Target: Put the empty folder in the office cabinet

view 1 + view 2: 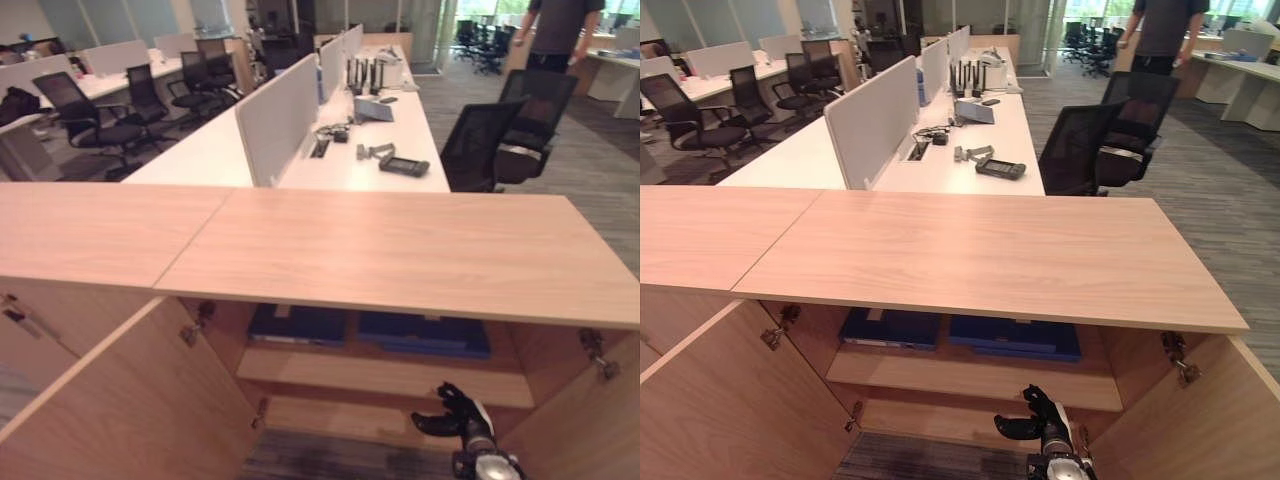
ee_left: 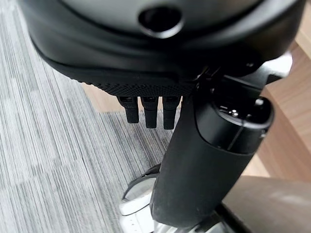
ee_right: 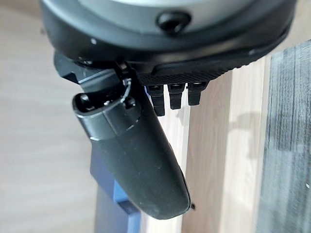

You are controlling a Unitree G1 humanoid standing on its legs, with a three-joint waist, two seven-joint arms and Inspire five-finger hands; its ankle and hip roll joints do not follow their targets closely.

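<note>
1. Two blue folders lie flat side by side on the upper shelf (image 1: 970,375) inside the office cabinet (image 1: 980,255): the left folder (image 1: 890,328) and the right folder (image 1: 1015,335), their near edges close to the shelf's front lip. Which of them is the task's empty one cannot be told.
2. The right hand (image 1: 1035,420) hangs in front of the open cabinet, below the shelf's front edge, apart from both folders. Its fingers are relaxed and its thumb stands out; it grasps nothing. In the right wrist view the thumb (image 3: 131,155) lies over a blue folder edge (image 3: 109,194) with pale wood around it.
3. The left hand (image 2: 150,114) shows in its wrist view above grey carpet (image 2: 53,145), its fingers hanging loose and holding nothing.
4. Both cabinet doors stand wide: the left door (image 1: 735,400) swings out toward the camera, the right door (image 1: 1185,420) opens to the side, leaving a broad gap between them.
5. The wooden cabinet top hides the folders' far parts and the cabinet's back. The lower shelf is partly hidden by the right hand.
6. Beyond lies a white desk (image 1: 940,165) with dividers and small devices, black chairs (image 1: 1110,130), and a person (image 1: 1165,30) standing at the far right.
</note>
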